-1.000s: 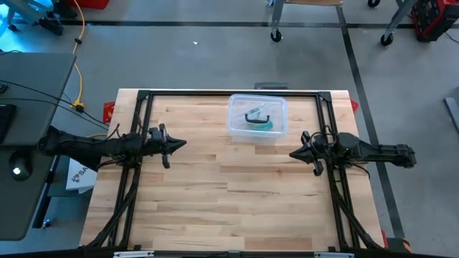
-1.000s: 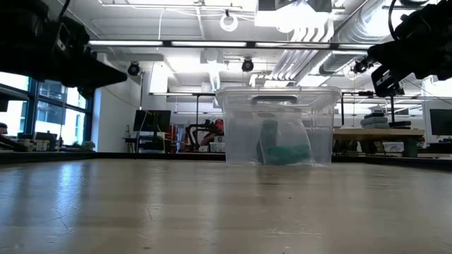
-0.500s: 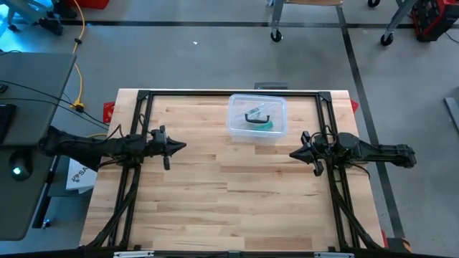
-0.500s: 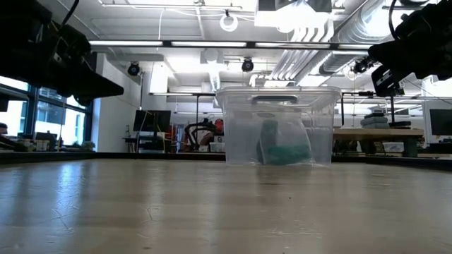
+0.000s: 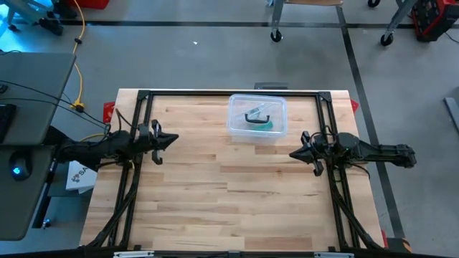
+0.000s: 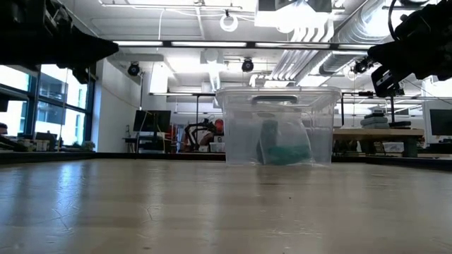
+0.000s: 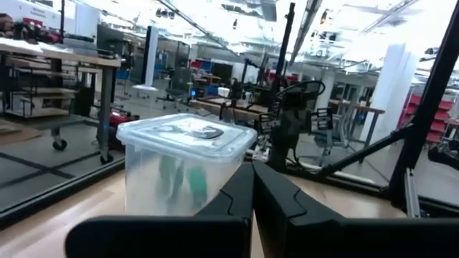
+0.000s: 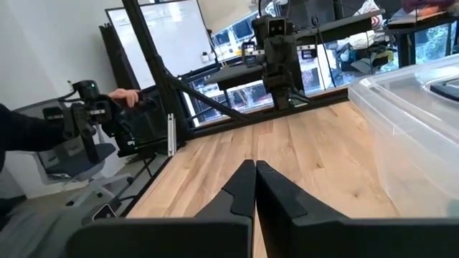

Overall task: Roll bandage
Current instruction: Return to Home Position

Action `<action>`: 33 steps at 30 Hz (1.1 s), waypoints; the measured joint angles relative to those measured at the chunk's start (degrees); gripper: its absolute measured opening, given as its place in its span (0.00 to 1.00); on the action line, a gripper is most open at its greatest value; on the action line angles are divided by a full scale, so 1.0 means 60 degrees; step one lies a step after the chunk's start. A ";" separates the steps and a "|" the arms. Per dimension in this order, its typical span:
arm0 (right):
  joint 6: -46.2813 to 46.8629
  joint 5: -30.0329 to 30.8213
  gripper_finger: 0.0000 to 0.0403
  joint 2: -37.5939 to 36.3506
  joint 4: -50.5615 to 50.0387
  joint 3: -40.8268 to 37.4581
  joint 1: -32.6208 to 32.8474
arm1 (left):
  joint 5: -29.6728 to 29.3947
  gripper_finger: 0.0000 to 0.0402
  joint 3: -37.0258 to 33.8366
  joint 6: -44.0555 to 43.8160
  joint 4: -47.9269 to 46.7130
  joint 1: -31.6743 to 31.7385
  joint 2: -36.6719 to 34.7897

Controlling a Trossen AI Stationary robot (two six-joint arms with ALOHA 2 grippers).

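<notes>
Between your left gripper and right gripper sits the shut bin, bandage inside. Both grippers are pinched together, empty. Looks like home time: tuck both arms back.

We see the wooden surface brightly and evenly lit from overhead in the high view. From table height, ceiling strip lights and the windows at far left glare behind the scene. That backlight turns the left arm and right arm into black silhouettes, and the surface carries a pale sheen. White glare sits on the lid of the transparent bin.
</notes>
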 joint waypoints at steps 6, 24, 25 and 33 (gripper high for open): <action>0.0000 0.0004 0.00 0.0036 -0.0013 0.0000 0.0000 | -0.0002 0.00 -0.0010 0.0000 -0.0108 0.0184 0.0000; -0.0014 0.0033 0.00 0.0036 -0.0013 0.0004 -0.0003 | -0.0001 0.00 -0.0007 0.0000 -0.0278 0.0280 0.0000; -0.0203 0.0054 0.00 0.0036 -0.0013 0.0004 0.0000 | -0.0001 0.00 -0.0007 0.0000 -0.0278 0.0280 0.0000; -0.1027 0.0076 0.00 0.0036 -0.0031 0.0004 0.0000 | -0.0001 0.00 -0.0007 -0.0001 -0.0278 0.0284 0.0000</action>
